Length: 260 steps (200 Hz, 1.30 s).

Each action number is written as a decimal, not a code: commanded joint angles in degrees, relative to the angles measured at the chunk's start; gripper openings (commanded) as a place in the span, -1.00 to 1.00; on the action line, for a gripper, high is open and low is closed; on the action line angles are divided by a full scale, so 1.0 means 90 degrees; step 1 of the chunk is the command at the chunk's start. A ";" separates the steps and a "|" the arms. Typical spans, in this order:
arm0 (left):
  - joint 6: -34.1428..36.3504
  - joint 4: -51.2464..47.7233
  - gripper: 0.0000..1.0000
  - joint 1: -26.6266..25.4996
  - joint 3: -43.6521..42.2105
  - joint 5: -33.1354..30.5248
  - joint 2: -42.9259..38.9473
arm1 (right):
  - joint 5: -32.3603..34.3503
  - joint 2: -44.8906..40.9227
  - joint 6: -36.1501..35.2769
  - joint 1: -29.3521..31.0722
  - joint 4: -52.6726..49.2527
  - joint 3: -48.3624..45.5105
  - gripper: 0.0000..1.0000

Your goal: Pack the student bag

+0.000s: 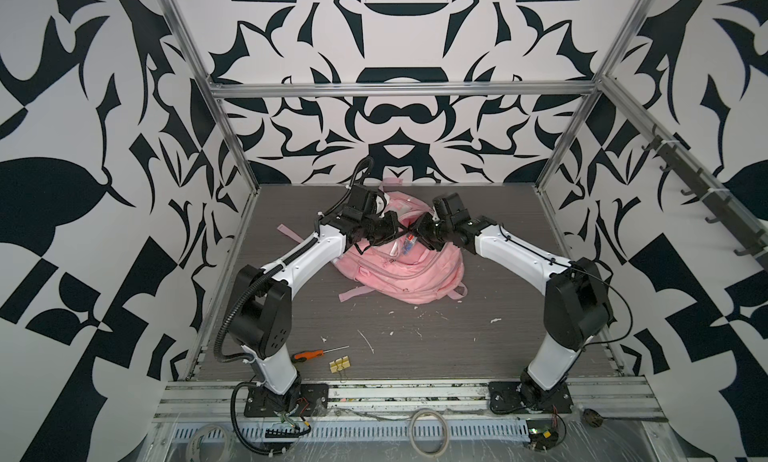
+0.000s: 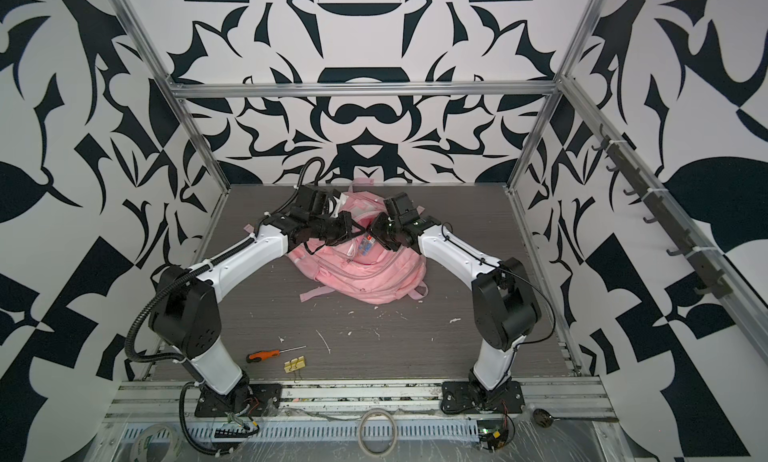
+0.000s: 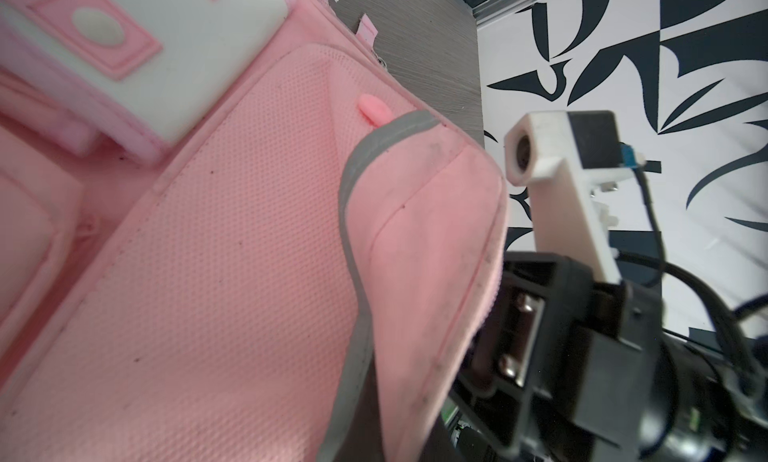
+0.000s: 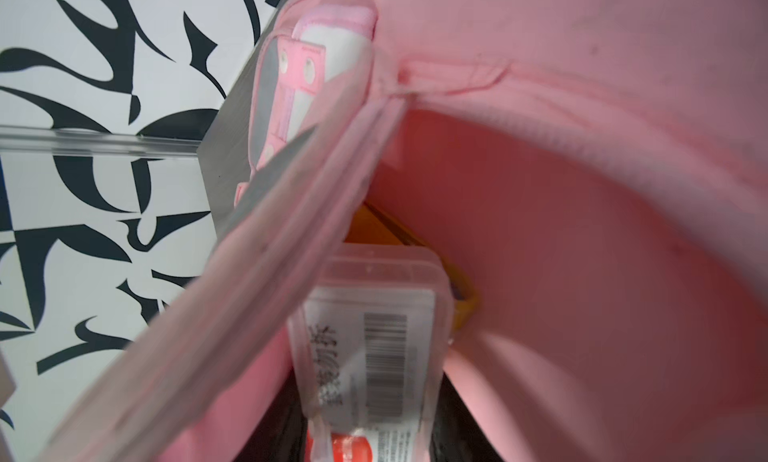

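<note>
The pink student bag (image 1: 411,277) (image 2: 374,281) lies in the middle of the table with its main opening pulled up between both arms. My left gripper (image 1: 388,230) is shut on the bag's upper edge, and in the left wrist view pink fabric (image 3: 249,231) with a grey stripe (image 3: 353,214) hides the jaws. My right gripper (image 1: 420,234) (image 4: 370,439) is shut on a clear plastic box (image 4: 370,335) (image 1: 405,245) with a barcode label, its far end inside the bag's opening (image 4: 582,272). A yellow-orange item (image 4: 415,239) lies deeper inside.
An orange-handled screwdriver (image 1: 309,354) and yellow binder clips (image 1: 340,364) lie near the front left. White scraps (image 1: 365,341) dot the grey table (image 1: 498,335). The bag's loose straps (image 1: 353,292) trail toward the front. The right arm's wrist camera (image 3: 561,156) sits close beside the bag.
</note>
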 commanded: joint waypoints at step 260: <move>0.0104 0.0066 0.42 0.1589 -0.2803 0.1204 -0.1880 | 0.1343 -0.2532 -0.4827 0.1504 -0.2727 -0.0400 0.72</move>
